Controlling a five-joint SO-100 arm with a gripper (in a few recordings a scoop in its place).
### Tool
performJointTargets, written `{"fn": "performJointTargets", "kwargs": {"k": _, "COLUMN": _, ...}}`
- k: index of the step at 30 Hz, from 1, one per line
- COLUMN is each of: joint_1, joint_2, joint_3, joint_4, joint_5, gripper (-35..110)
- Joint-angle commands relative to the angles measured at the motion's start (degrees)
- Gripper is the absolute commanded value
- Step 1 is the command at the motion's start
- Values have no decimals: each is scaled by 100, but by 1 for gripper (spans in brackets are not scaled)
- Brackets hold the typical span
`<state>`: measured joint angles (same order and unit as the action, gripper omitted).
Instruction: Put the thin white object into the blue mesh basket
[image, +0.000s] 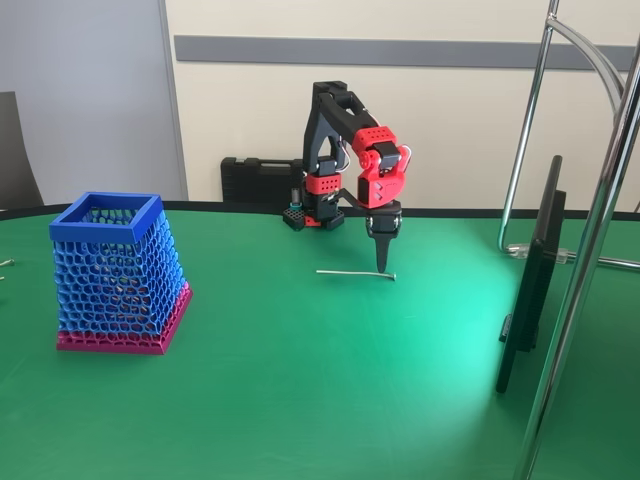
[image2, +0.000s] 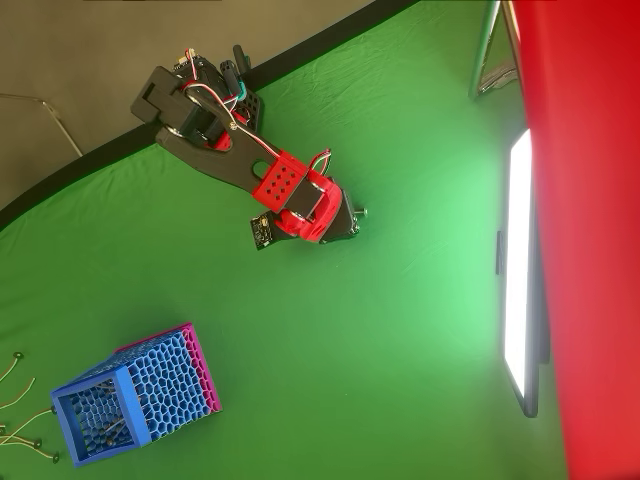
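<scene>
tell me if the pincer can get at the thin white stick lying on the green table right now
Probably yes. The pincer points straight down with its tips at the right end of the thin off-white stick, which lies flat on the green table with nothing around it. The blue mesh basket stands well off to the left.

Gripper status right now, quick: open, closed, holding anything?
Gripper: jaws partly open, pointing down at the right end of the thin white object, which lies flat on the table; whether it is gripped cannot be told.
</scene>
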<state>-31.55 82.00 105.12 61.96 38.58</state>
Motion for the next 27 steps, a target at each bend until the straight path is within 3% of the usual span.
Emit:
{"fn": "performJointTargets", "kwargs": {"k": 1, "joint_1": -97, "joint_2": 0, "joint_3": -211, "joint_4": 9, "joint_5": 105, "gripper": 17}}
{"fn": "performJointTargets", "kwargs": {"k": 27, "joint_1": -308, "joint_2": -844, "joint_3": -677, "joint_4": 18, "joint_5": 264, "gripper": 16}}
